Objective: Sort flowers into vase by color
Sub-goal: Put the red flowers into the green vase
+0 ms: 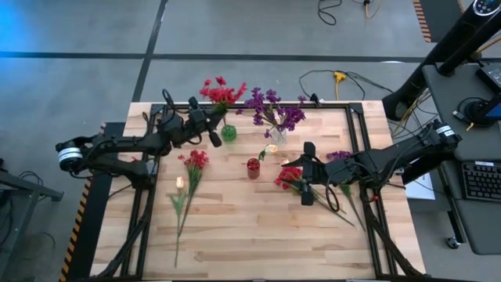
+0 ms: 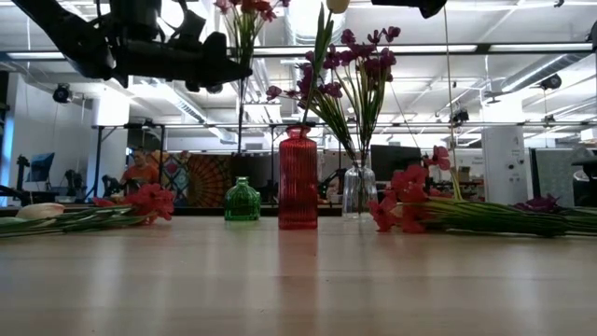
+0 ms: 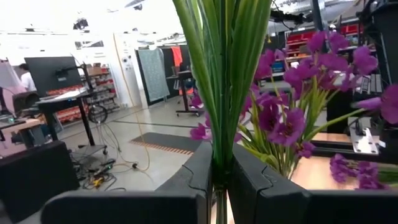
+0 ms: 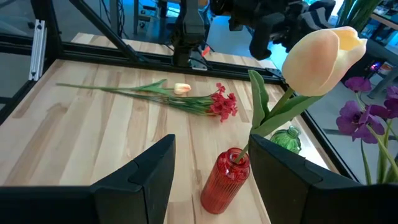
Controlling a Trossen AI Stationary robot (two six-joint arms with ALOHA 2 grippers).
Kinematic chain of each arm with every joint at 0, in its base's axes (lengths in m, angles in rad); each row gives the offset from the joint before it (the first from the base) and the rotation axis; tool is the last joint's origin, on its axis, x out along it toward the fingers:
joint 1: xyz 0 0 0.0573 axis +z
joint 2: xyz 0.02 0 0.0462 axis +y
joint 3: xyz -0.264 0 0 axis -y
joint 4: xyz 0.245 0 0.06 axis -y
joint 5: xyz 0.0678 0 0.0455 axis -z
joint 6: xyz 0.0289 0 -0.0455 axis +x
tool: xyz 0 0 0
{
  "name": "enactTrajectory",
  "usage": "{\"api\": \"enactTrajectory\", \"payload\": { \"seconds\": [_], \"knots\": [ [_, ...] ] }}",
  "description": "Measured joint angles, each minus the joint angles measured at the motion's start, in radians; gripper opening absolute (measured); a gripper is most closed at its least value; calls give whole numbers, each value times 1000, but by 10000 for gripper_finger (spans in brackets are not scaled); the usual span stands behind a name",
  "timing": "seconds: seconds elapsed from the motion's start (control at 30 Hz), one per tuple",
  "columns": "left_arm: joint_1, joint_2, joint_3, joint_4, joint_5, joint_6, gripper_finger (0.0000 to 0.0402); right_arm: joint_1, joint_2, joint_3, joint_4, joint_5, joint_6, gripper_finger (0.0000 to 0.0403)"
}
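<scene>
My left gripper [image 1: 218, 131] is shut on a red flower sprig [image 1: 221, 94] that stands over the green vase [image 1: 228, 133]. In the low view its thin stem [image 2: 241, 121] runs down into that vase [image 2: 242, 201]. Purple flowers [image 1: 272, 110] stand in the clear vase [image 1: 278, 135]. A cream tulip [image 4: 323, 53] stands in the red vase [image 4: 227, 180] at the table's middle [image 1: 253, 168]. My right gripper [image 1: 307, 172] hovers open to the right of the red vase, touching nothing. My left gripper pinches the sprig's bunch of green stems [image 3: 219, 155] between its two fingers [image 3: 196, 171], below the blossoms. The fingers come in about level from the table's left and lie across the stems. The sprig stands upright, its lower end in the green vase.
A red sprig [image 1: 194, 160] and a cream tulip [image 1: 181, 182] lie on the table's left half. Red [image 1: 290, 178] and purple [image 1: 338, 156] sprigs lie under the right arm. Black rails [image 1: 356, 125] edge the table. Bare wood [image 1: 250, 235] lies toward the near edge.
</scene>
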Motion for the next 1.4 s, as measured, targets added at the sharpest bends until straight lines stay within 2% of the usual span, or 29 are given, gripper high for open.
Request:
{"api": "enactTrajectory", "payload": {
  "seconds": [0.93,1.4],
  "knots": [
    [0,2,0,-26,0,1,12,0,0,0,0,0,6,196],
    [8,28,-6,29,-9,-24,12,0,0,0,0,0,7,196]
  ]
}}
